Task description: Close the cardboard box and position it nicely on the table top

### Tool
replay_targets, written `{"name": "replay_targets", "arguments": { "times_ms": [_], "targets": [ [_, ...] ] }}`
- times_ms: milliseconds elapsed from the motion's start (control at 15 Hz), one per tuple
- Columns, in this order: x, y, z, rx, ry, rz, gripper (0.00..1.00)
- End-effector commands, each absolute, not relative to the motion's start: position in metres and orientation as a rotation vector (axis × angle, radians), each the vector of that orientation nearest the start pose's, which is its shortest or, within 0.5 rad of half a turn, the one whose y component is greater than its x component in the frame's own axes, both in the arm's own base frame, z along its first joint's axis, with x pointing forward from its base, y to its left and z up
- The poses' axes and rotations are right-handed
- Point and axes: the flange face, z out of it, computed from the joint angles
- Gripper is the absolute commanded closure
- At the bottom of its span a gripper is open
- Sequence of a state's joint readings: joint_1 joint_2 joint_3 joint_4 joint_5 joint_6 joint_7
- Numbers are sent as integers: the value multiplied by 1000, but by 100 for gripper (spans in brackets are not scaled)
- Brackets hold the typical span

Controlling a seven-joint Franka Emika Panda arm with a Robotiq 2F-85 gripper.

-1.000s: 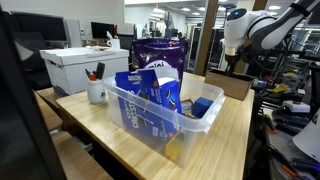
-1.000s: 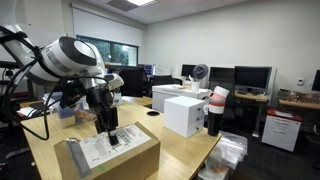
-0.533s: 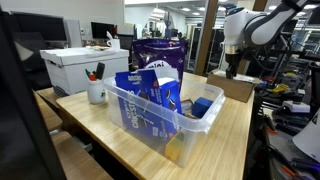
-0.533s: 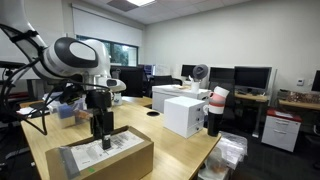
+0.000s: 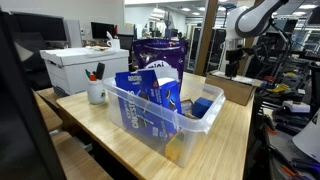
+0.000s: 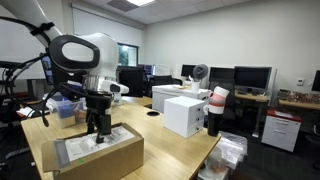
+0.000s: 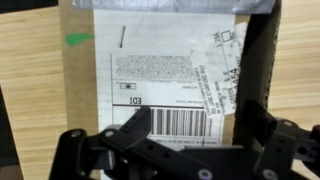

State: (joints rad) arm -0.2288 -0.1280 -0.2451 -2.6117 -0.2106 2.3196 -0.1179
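The cardboard box (image 6: 95, 160) lies not fully shut on the table top (image 6: 172, 150), a white shipping label (image 7: 170, 80) on its upper face. In an exterior view it sits at the table's far end (image 5: 230, 87). My gripper (image 6: 98, 138) points straight down over the box top, jaws spread wide, nothing between them. In the wrist view the gripper (image 7: 195, 125) hangs over the label's barcode, one dark finger (image 7: 135, 122) on each side. Whether the fingertips touch the cardboard I cannot tell.
A clear plastic bin (image 5: 150, 110) of snack packs fills the table's middle. A white lidded file box (image 5: 75, 65) and a mug with pens (image 5: 96, 92) stand behind it, beside a purple bag (image 5: 160, 55). The file box (image 6: 185, 115) shows again with a cup (image 6: 215, 110) beside it.
The jaws have gone from nearly shut to wide open. The arm has drawn upright and shifted sideways, and the box has slid a little the same way on the table.
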Motion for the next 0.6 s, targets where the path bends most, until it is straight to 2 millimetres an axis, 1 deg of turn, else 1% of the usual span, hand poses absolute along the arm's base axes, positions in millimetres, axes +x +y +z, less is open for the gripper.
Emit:
{"name": "replay_targets", "arguments": {
  "times_ms": [0,200,333,467,533],
  "targets": [
    [369,-188,287,-3094,282,336,0],
    [371,-188,290,-3035,289,374,0],
    [370,-187,292,-2954,229,387,0],
    [369,-186,294,-2796,146,390,0],
    [368,-187,292,-2762,132,395,0]
  ]
}}
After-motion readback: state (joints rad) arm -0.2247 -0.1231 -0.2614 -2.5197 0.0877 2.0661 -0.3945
